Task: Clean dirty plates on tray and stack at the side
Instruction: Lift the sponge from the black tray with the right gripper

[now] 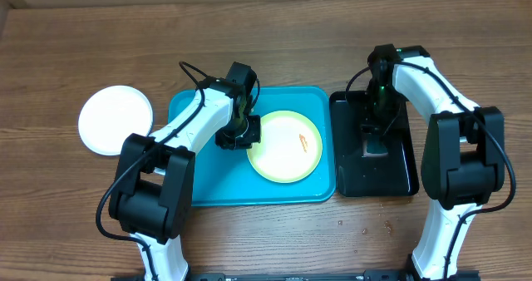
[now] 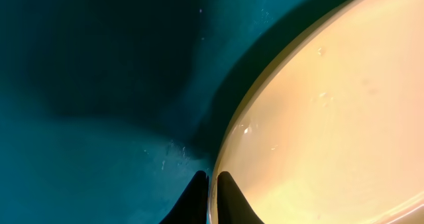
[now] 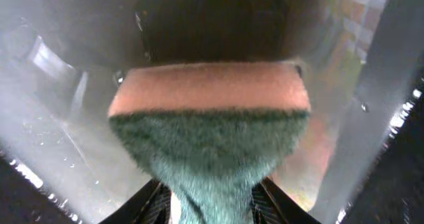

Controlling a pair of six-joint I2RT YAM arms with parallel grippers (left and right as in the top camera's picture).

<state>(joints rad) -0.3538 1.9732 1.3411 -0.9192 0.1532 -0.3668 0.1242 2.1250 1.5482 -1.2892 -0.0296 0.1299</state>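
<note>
A pale yellow-green plate (image 1: 285, 145) with an orange smear (image 1: 303, 141) lies on the bright cyan-blue tray (image 1: 191, 181). My left gripper (image 1: 241, 133) is at the plate's left edge. In the left wrist view its two dark fingers (image 2: 225, 201) are shut on the rim of the plate (image 2: 331, 131), one on each side, above the tray (image 2: 99, 85). My right gripper (image 1: 374, 131) hangs over the black tray (image 1: 399, 177). In the right wrist view the gripper (image 3: 211, 199) pinches a green and orange sponge (image 3: 209, 118), which narrows between the fingers (image 3: 154, 201).
A white plate (image 1: 115, 120) lies on the wooden table left of the blue tray. The black tray stands right beside the blue tray's right edge. Small crumbs (image 1: 386, 225) dot the table in front of the black tray.
</note>
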